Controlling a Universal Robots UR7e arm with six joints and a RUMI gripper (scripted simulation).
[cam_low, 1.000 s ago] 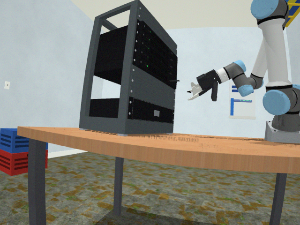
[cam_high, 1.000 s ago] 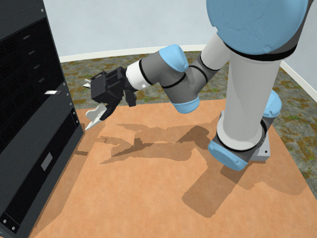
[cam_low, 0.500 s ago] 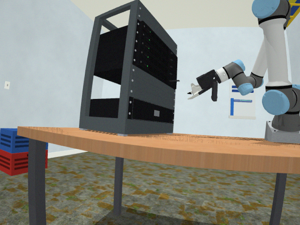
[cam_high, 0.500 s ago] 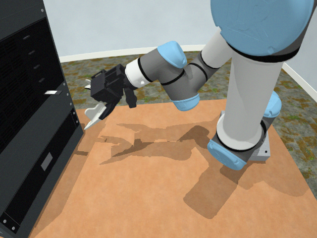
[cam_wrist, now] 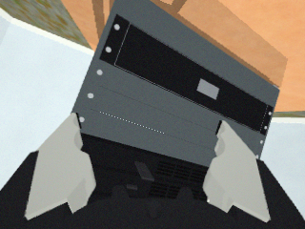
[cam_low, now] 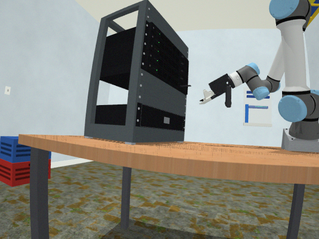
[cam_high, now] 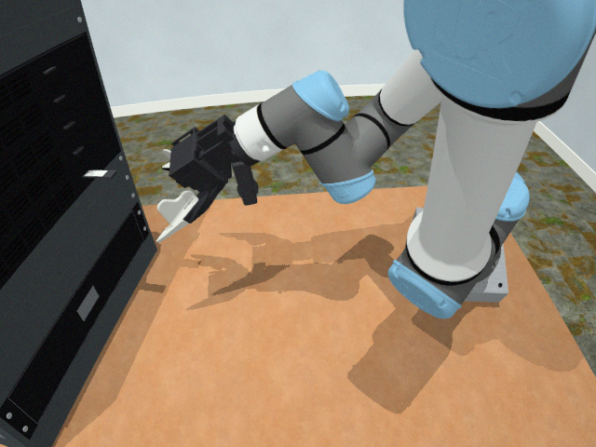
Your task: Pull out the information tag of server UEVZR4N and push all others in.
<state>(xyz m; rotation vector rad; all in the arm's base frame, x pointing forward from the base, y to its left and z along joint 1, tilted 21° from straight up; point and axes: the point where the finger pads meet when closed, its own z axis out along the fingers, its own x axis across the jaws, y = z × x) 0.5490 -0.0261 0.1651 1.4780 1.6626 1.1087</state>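
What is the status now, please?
Hand open, empty, short of the server rack. One information tag sticks out; its text unreadable. Nothing between hand and tag.

1. The desk [cam_low: 164, 157] is a wooden top of orange-brown tone on dark grey legs, standing on a mottled floor [cam_low: 180, 213].
2. The rack [cam_low: 139, 77], a dark grey frame, stands upright on the left part of the desk, its small feet resting flat on the wood.
3. The robot base [cam_high: 491, 286], a light grey block, sits on the right part of the desk, well apart from the rack.
4. Between them, the wood carries the arm's shadows.
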